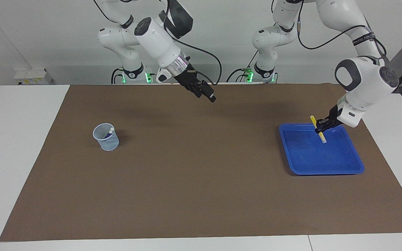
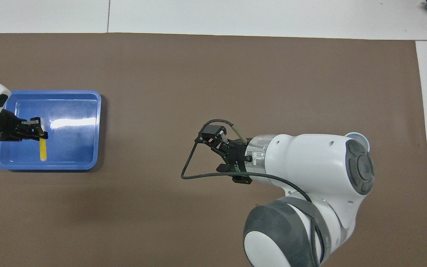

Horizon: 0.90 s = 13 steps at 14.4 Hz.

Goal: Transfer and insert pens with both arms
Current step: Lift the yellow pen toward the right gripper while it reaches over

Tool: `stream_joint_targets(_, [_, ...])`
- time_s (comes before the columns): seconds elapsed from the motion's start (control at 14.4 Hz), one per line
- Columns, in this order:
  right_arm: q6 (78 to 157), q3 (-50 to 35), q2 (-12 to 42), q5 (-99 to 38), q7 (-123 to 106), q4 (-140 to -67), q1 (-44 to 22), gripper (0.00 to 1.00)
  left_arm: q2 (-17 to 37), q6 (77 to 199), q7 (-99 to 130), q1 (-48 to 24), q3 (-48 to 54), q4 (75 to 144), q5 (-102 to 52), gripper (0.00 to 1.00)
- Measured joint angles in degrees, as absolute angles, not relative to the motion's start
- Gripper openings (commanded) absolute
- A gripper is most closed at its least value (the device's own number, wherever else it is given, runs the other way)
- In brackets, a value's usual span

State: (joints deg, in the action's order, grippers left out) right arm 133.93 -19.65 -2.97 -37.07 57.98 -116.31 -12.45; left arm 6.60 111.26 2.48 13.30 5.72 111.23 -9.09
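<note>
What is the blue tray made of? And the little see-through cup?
The blue tray looks like smooth, glossy plastic: light glints white off its floor and its rim is rounded. The cup looks like thin clear plastic, since you can see the pens inside through its wall. Neither is certain from looks alone.

I see the slim yellow marker pen with its pale whitish cap end [image 1: 318, 129] [image 2: 43, 145] lifted off the shallow blue plastic tray [image 1: 305, 164] [image 2: 83, 111], tilted, cap end lowest, clamped in the left gripper [image 1: 320, 127] [image 2: 39, 130]. The purple pen [image 1: 109, 133] stands leaning inside the clear plastic cup [image 1: 106, 140], white cap up, at the right arm's end of the table.
</note>
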Motion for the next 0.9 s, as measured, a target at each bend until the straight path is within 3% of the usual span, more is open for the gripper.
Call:
stream_joint_targets(0.56, [132.2,-19.46,-2.96,-37.07,56.3,-116.43,-12.39,1.0,1.11,107.57,30.79,8.79,5.91,112.45,-19.91,0.0])
stream_joint_targets(0.9, [132.99,-19.46,-2.96,-37.11,58.3,-116.4,-12.42,1.0,-6.49,107.75,46.28,6.91,5.91,117.5,-24.89,0.0])
